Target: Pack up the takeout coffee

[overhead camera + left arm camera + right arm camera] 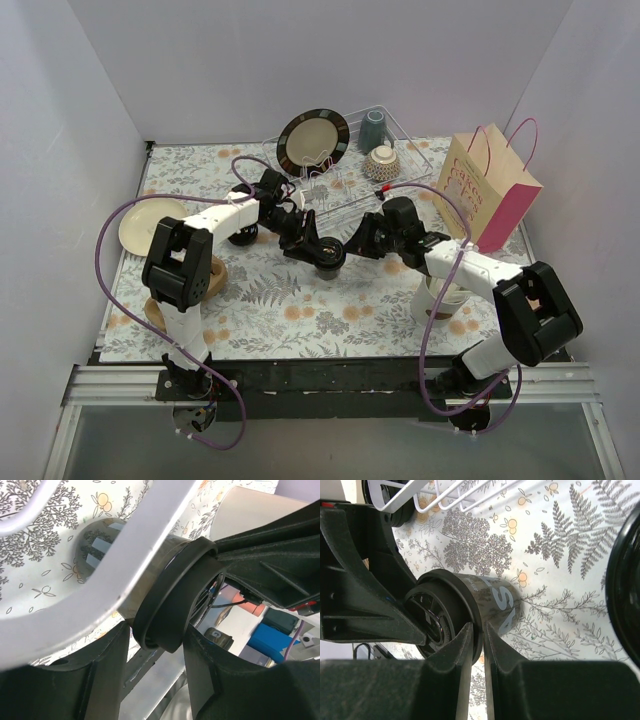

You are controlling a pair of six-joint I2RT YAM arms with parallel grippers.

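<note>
1. Top view: the takeout coffee cup (pixel 327 255) stands near the middle of the floral tabletop (pixel 300 310), just in front of the white dish rack (pixel 400 165). The left gripper (pixel 300 238) and the right gripper (pixel 362 240) meet over it from either side. The paper bag (pixel 490 190) stands upright at the far right, well apart from the cup, and I see no cup inside it from this angle. So the packing proper looks not yet begun.

2. Left wrist view: the black lid (pixel 170 600) sits between the left fingers (pixel 100 680), which are part-way closed and clasp the top of the cup. The lid appears seated on the cup's mouth, though a blurred white bar crosses in front and hides much of the body.

3. Right wrist view: the cup's dark wall (pixel 495 600) and lid show clearly. The right fingers (pixel 460 670) are drawn almost together, pinching the lid's rim with only a thin slot between them.

4. Judgement: the capping step seems done or nearly so — what is left is to free one grip, carry the cup across to the bag and lower it in. How many cups remain I cannot tell.
</note>
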